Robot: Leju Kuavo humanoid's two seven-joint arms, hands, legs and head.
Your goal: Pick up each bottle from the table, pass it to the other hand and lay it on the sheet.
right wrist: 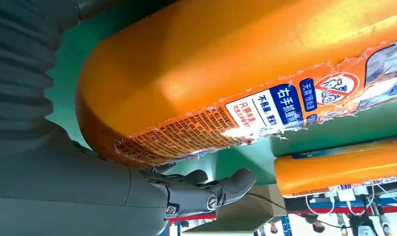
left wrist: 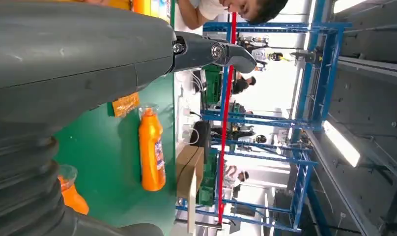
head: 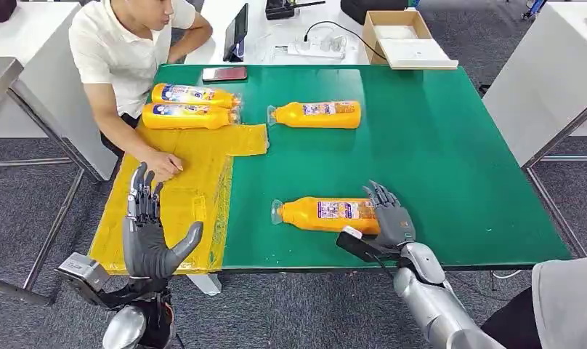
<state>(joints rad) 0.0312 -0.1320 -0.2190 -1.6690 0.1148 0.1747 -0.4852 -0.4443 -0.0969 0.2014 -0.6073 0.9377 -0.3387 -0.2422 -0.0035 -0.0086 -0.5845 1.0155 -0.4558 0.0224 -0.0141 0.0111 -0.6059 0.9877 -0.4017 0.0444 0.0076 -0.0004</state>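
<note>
Surrounding green table (head: 436, 160) with yellow sheet (head: 181, 196), grey carpet (head: 312, 313); left robot hand (head: 149, 233) empty, right robot hand (head: 392, 218) at bottle (head: 327, 213), grip unclear.

Four orange bottles (head: 327, 214), one sheet (head: 196, 190)

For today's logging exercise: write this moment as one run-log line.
right hand: at base of near bottle, grip unclear | left hand: open, over sheet | two bottles on sheet | two left on table

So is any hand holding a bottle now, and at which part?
The left hand is open and holds nothing. The right hand lies over the base end of the near bottle; a closed grip cannot be told.
</note>
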